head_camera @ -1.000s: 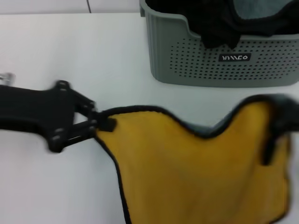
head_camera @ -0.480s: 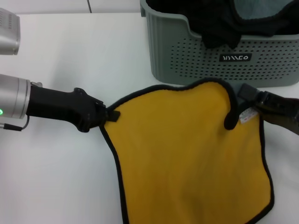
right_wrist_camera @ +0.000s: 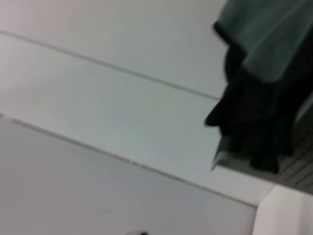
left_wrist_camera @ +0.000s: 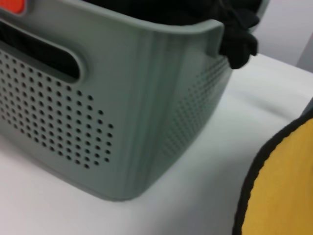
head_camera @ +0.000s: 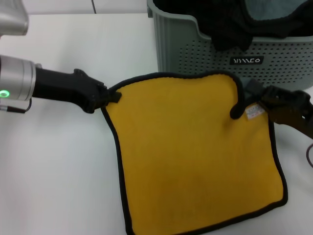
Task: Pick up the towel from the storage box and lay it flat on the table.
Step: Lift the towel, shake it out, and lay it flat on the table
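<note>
The towel (head_camera: 190, 152) lies yellow face up on the white table (head_camera: 58, 161), spread almost flat in front of the storage box (head_camera: 205, 58). My left gripper (head_camera: 108, 96) is shut on the towel's far left corner, low over the table. Shut on the far right corner, where the black edge curls over beside a small white tag (head_camera: 254, 112), is my right gripper (head_camera: 248, 92). The left wrist view shows the storage box (left_wrist_camera: 122, 122) close by and a strip of the towel's edge (left_wrist_camera: 286, 186).
A black cloth (head_camera: 230, 29) and a grey-teal cloth (head_camera: 274, 10) hang in the box and over its rim; the right wrist view shows the black cloth (right_wrist_camera: 259, 122) too. Bare tabletop stretches left of the towel. The towel's near edge runs to the picture's bottom.
The towel's far edge has straightened and settled lower onto the table. Both grippers have shifted down and toward the box, lowering the two far corners.
</note>
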{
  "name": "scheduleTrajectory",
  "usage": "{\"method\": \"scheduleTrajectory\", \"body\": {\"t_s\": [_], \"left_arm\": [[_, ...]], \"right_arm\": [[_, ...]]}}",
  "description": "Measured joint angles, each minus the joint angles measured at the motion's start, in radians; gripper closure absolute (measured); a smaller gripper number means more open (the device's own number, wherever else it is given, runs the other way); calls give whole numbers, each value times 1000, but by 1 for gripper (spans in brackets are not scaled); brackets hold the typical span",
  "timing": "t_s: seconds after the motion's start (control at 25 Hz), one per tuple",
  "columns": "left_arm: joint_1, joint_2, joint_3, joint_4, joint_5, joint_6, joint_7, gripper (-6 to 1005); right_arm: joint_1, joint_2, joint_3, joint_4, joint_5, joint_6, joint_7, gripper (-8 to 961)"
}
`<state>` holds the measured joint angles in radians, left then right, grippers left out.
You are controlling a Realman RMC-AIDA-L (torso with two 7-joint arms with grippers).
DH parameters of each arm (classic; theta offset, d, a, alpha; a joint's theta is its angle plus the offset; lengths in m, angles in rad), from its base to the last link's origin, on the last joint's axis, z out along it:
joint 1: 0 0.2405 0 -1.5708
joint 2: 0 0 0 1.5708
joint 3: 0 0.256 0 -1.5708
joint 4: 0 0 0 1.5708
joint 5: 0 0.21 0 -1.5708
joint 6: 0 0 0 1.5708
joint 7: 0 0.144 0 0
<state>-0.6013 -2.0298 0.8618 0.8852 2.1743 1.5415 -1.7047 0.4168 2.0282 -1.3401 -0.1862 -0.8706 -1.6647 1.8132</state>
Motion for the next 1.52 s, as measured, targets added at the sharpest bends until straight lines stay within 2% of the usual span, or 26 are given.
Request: {"method": "scheduleTrajectory", "body": {"t_s": [0.2,0.44,0.64,0.76,0.88,1.04,1.16,1.36,1.52], "left_arm": [[-34,-5,2,-10,54,-36,4,975],[-41,-14,5,-11,68,-56,5,975],[-41,-9,-14,-11,67,-57,-22,958],[-41,1,-17,-6,61,-57,-30,941],[-41,11,-19,-2,49,-55,-32,813],[-41,13,-20,0,28,-55,-28,630],[-38,10,-20,0,25,-50,-26,485],[-29,8,-20,0,10,-42,-26,391],[-23,11,-20,2,-1,-25,-25,390]], "right_arm": [[17,1,-3,6,30,54,29,896],[22,0,3,3,34,86,31,890],[13,-8,59,3,58,68,34,885],[0,-10,102,4,61,56,47,821],[-2,-11,104,13,59,80,66,757],[6,-9,78,25,47,138,125,672],[8,-11,59,19,45,124,134,554],[-4,-11,60,25,44,96,147,354],[-24,-12,59,29,44,68,150,205]]}}
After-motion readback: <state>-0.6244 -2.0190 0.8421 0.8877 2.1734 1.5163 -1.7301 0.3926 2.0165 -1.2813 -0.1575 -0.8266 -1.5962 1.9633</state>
